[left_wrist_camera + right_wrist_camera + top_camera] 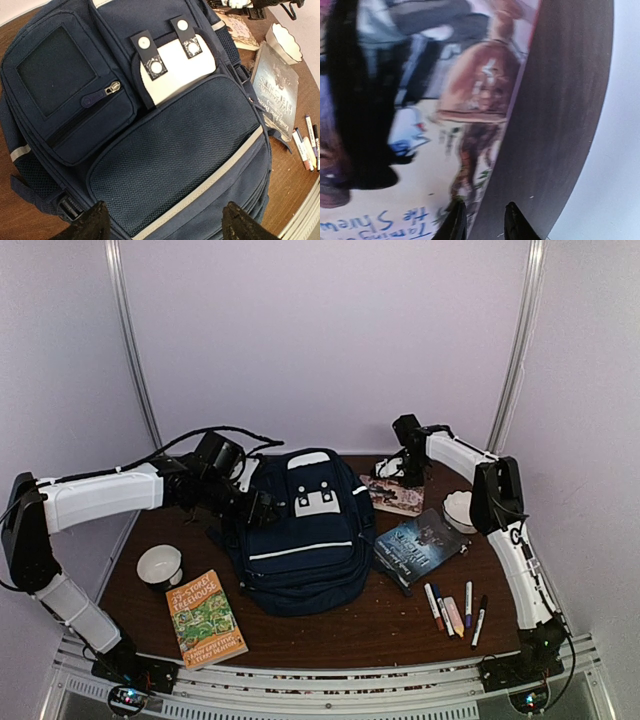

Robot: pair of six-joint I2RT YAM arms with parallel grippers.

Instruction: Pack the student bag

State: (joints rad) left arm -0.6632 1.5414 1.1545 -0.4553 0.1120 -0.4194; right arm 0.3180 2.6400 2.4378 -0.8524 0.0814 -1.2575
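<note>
You are working in a robot test booth, some kind of lab rig. Behind both claws stand bare pale walls [320, 330] joined by metal struts [130, 340], closing in a small brown table [350, 625]. Nearer to you than either claw, the arm bases sit on an aluminium rail [330, 680]. School things lie spread about: the student bag [300, 540] under your left claw [166, 223], a book [420, 125] under your right claw [481, 220], and markers [452, 615] on its near side. Whether the walls are board or fabric, I cannot tell.

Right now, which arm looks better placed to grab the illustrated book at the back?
Probably right: the right end effector sits at that book's edge, fingers narrowly apart. The left end effector hangs open over the student bag, away from it.
</note>
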